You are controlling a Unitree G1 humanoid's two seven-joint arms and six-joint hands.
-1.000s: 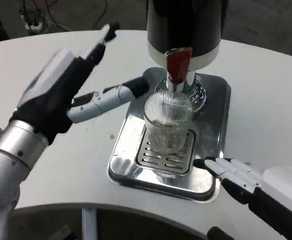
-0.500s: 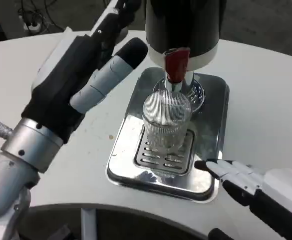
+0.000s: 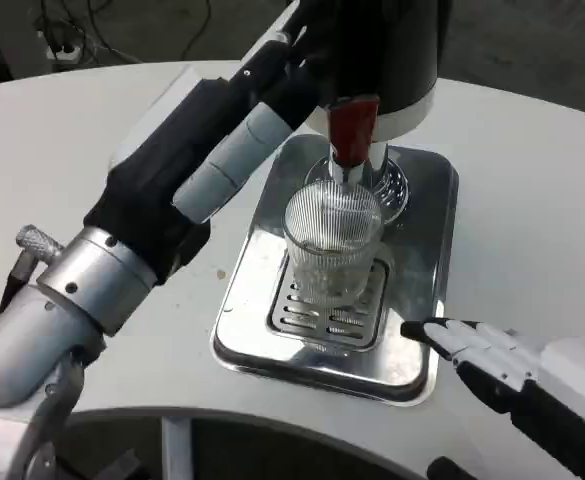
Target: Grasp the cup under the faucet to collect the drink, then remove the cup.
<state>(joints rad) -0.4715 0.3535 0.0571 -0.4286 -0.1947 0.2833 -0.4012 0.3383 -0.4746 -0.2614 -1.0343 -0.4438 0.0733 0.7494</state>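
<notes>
Since the frame 0.5 s ago, and more so since 1 s ago, the left hand [image 3: 207, 165] has travelled up and forward along the bench [image 3: 532, 200], so its fingers [image 3: 234, 160] now reach toward the black body of the dispenser [image 3: 372, 50], close beside the red tap lever [image 3: 352, 128]; whether they touch it cannot be told, because the fingertips merge with the dark housing. The fingers are stretched out rather than curled and grip nothing visible. The silver left forearm [image 3: 67, 300] now crosses the lower left of the head view. The right hand [image 3: 512, 365] has barely moved: it lies low at the right, its fingers [image 3: 462, 340] extended and slightly apart, pointing at the front right corner of the drip tray [image 3: 427, 260] and holding nothing. The ribbed clear cup [image 3: 334, 250] stands upright on the slotted grate [image 3: 322, 315] of the steel tray, directly beneath the faucet [image 3: 350, 175], where it stood in both earlier frames. Neither hand touches the cup; the left hand is above and to its left, the right hand near the tray's front edge.
</notes>
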